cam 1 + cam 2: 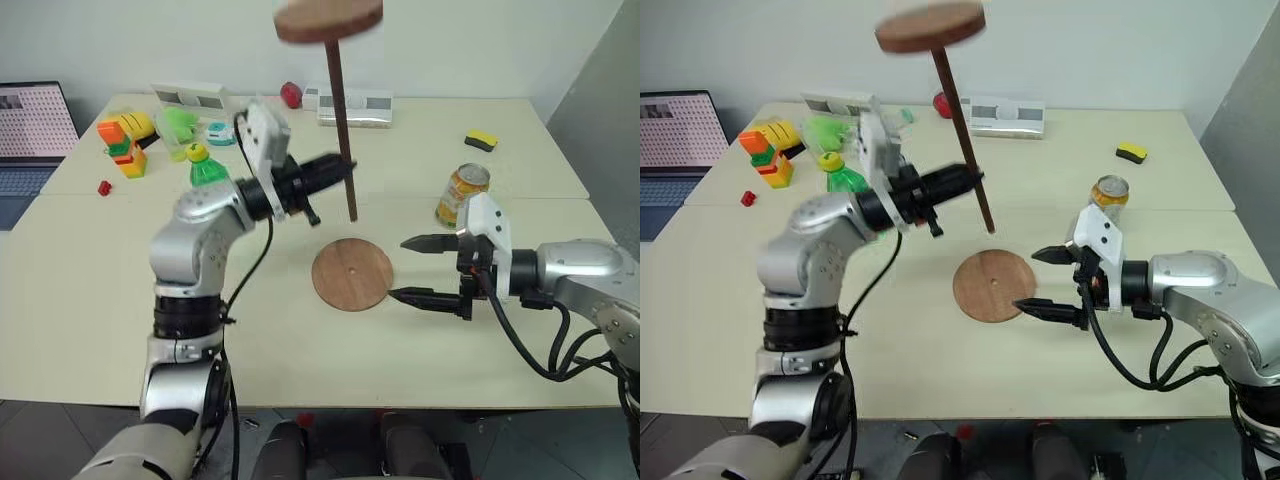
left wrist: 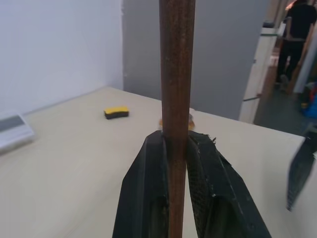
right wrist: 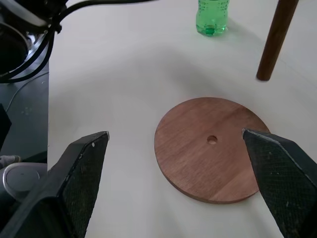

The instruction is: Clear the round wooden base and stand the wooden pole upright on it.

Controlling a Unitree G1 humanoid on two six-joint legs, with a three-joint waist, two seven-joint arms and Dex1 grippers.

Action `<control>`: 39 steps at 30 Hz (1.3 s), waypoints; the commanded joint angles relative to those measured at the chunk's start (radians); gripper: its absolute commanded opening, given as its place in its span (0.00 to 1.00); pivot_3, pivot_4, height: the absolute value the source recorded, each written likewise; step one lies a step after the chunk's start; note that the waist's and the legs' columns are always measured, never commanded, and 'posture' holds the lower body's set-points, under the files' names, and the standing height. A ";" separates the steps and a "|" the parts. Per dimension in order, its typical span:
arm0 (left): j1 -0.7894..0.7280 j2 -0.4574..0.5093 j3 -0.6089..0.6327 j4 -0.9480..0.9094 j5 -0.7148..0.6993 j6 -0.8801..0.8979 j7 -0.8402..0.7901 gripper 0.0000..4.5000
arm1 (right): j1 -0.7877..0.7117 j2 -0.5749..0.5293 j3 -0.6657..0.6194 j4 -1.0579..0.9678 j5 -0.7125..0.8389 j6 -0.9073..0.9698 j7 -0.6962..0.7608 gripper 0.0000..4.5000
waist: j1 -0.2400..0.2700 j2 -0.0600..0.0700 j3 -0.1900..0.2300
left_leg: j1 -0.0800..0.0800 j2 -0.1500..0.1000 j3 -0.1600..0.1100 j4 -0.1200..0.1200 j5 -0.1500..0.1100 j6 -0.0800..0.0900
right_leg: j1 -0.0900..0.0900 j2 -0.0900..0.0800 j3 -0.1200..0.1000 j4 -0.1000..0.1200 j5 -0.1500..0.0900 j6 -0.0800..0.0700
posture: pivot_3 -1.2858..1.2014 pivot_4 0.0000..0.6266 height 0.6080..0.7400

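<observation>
Nearest me, toward the front edge of the surface, the base (image 1: 352,274) lay flat and bare, its centre hole showing. My right gripper (image 1: 432,270) hovered just beside its right rim, fingers wide apart and empty. Above and just behind the base, my left gripper (image 1: 340,168) had its fingers clamped on the pole (image 1: 338,120), low on the rod, disc end up and bare tip hanging clear of the base. I judged the pole stiff, light but top-heavy; gripping low risked swing, so I'd hold firmly.
</observation>
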 commanded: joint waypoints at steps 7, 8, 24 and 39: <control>0.105 0.040 -0.089 -0.028 -0.007 -0.167 -0.071 0.05 | 0.052 -0.022 -0.015 -0.038 -0.026 -0.037 0.003 1.00 | 0.001 0.000 0.000 | 0.001 0.000 -0.001 0.000 0.000 0.000 | 0.002 0.000 -0.001 0.000 0.000 0.000 | 0.52 0.24 1.00; 0.116 0.045 -0.102 -0.011 0.007 -0.187 -0.071 0.05 | 0.053 -0.019 -0.012 -0.037 -0.029 -0.038 0.000 1.00 | 0.001 0.000 0.000 | 0.001 0.000 -0.001 0.000 0.000 0.001 | 0.002 0.000 -0.001 -0.001 0.000 0.000 | 0.52 0.24 1.00; 0.162 0.058 -0.175 0.134 0.094 -0.375 -0.046 0.05 | 0.074 -0.014 0.009 -0.041 -0.057 -0.032 -0.019 1.00 | 0.002 0.000 0.000 | 0.002 0.000 -0.002 0.000 -0.001 0.001 | 0.004 0.000 -0.002 -0.002 0.000 0.000 | 0.52 0.24 1.00; 0.155 0.034 -0.194 0.178 0.082 -0.392 -0.045 0.05 | 0.093 -0.007 0.015 -0.050 -0.062 -0.033 -0.044 1.00 | 0.002 0.000 0.000 | 0.005 0.000 -0.002 0.000 -0.001 0.002 | 0.007 0.000 -0.002 -0.002 0.000 0.000 | 0.52 0.24 1.00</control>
